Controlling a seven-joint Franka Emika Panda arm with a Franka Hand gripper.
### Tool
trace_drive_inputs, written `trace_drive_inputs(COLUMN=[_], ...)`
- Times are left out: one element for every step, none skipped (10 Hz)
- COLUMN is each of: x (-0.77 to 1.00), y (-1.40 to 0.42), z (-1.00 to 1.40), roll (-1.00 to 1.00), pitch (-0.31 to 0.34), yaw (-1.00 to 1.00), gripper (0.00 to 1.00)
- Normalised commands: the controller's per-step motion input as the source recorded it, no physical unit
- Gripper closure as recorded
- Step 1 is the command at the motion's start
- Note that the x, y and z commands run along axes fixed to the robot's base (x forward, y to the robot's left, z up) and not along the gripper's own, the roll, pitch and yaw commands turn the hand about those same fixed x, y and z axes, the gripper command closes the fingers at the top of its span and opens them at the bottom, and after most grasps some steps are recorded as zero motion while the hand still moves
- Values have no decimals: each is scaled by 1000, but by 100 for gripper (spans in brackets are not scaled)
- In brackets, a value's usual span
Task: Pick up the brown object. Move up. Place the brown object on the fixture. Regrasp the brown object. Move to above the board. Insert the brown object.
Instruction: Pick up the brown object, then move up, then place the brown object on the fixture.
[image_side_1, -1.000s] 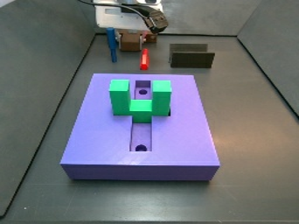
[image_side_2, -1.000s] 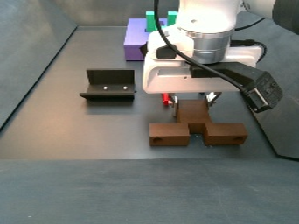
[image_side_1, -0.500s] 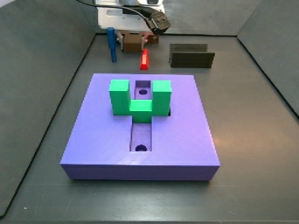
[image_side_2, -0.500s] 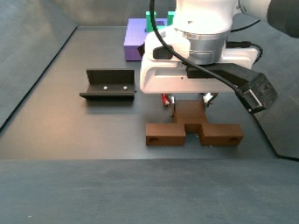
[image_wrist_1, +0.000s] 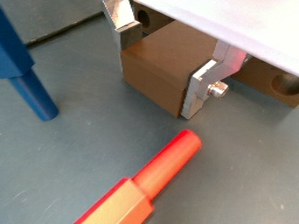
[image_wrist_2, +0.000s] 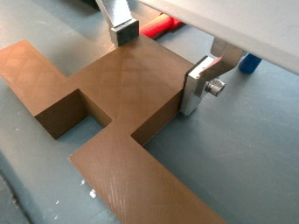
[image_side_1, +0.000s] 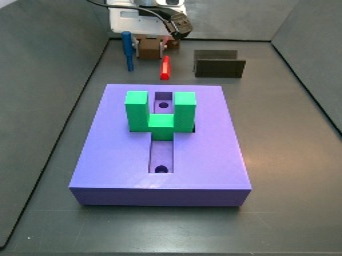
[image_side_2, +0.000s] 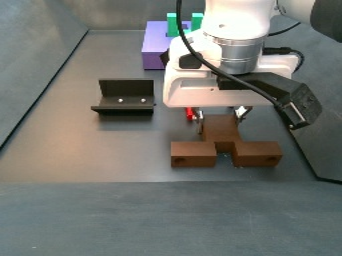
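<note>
The brown object (image_side_2: 225, 152) is a forked block with a stem, lying on the floor by the right wall. It also shows in a side view (image_side_1: 151, 47) at the far end. My gripper (image_side_2: 218, 118) stands straight over it. In both wrist views the gripper (image_wrist_1: 160, 70) (image_wrist_2: 160, 68) has its silver fingers (image_wrist_2: 198, 83) pressed on opposite sides of the brown stem (image_wrist_2: 128, 87), shut on it. The fixture (image_side_2: 122, 97) stands apart to the left. The purple board (image_side_1: 160, 150) carries a green piece (image_side_1: 160, 110).
A red piece (image_wrist_1: 152, 175) lies on the floor close to the gripper, and a blue piece (image_wrist_1: 24, 70) stands beside it; both show in a side view (image_side_1: 166, 68) (image_side_1: 128, 48). The enclosure walls run close by the brown object.
Half a second ago the gripper and the brown object sat slightly to the left; now both are back where they were a second ago.
</note>
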Motion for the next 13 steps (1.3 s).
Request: trace_drive_inputs(x=[0,0,25,-7,-1,0,0,0,0,69,89,117,146], y=[0,0,-10,-9,-2,-23,-80,-49,0,300,286,274,269], z=[0,833,832,579,379,0,0,-103,-171,131,140,143,143], roll=[0,0,-1,13,35,0,6,-243,-923,-1000,-1000,-1000,-1000], pitch=[0,0,-6,36,35,0,0,0,-94,0,0,-46,-91], yaw=[0,0,-6,-7,-4,0,0,0,0,-11,-31,-40,-49], gripper=[100,100,100,100,100,100,100,100,100,100,100,100,100])
